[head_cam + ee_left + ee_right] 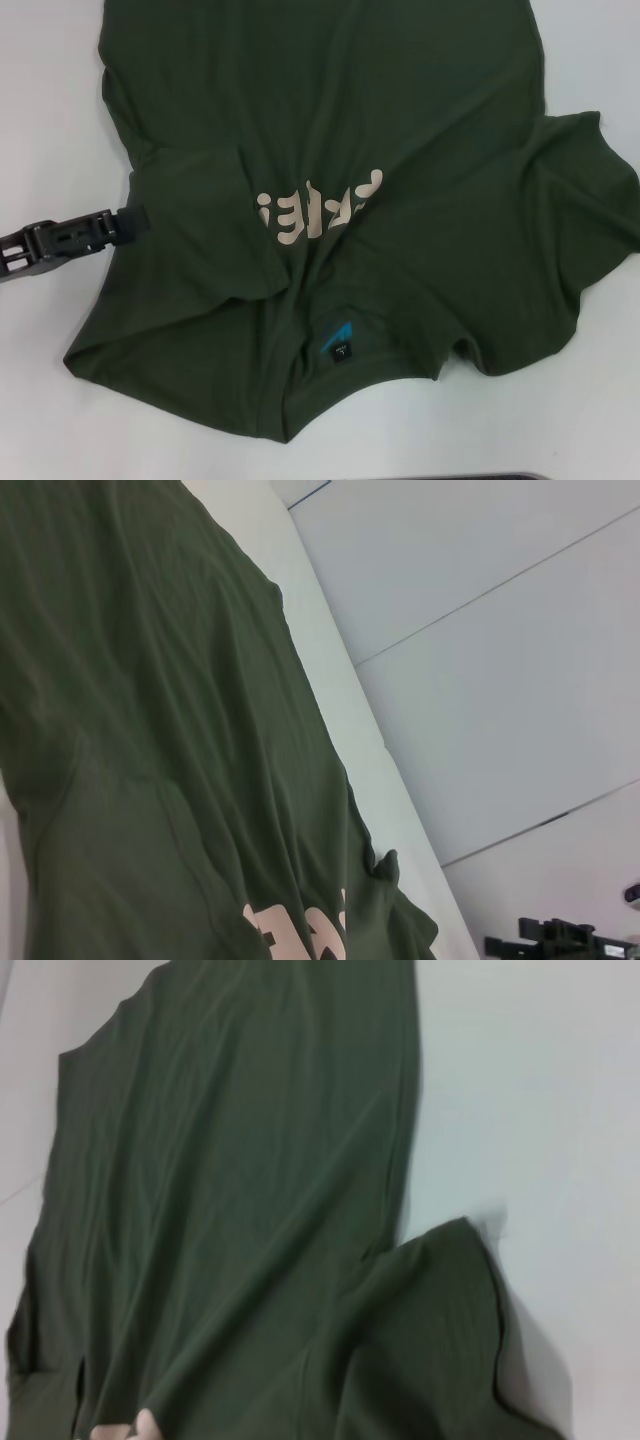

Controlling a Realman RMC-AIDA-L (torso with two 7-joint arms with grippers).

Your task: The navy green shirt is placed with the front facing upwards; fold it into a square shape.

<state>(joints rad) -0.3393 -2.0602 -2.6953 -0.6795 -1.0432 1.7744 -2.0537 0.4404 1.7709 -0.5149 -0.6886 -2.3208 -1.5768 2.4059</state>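
Observation:
The navy green shirt [350,130] lies spread on the white table [50,100], front up, collar toward me. Beige lettering [320,212] crosses the chest and a small blue label [338,340] shows inside the neck. The cloth is wrinkled around the collar, and the sleeve on my left side lies gathered inward. My left gripper [132,221] reaches in from the left and its tip hovers above the shirt's left edge beside that sleeve. The left wrist view shows the shirt [150,730] close up. The right wrist view shows the shirt's body [230,1210] and one sleeve [440,1340]. The right gripper shows at the lower right of the left wrist view.
Bare white table surrounds the shirt on the left, right and front. The far hem runs past the top of the head view. A pale panelled wall [500,630] stands behind the table, with my dark right gripper low in front of it.

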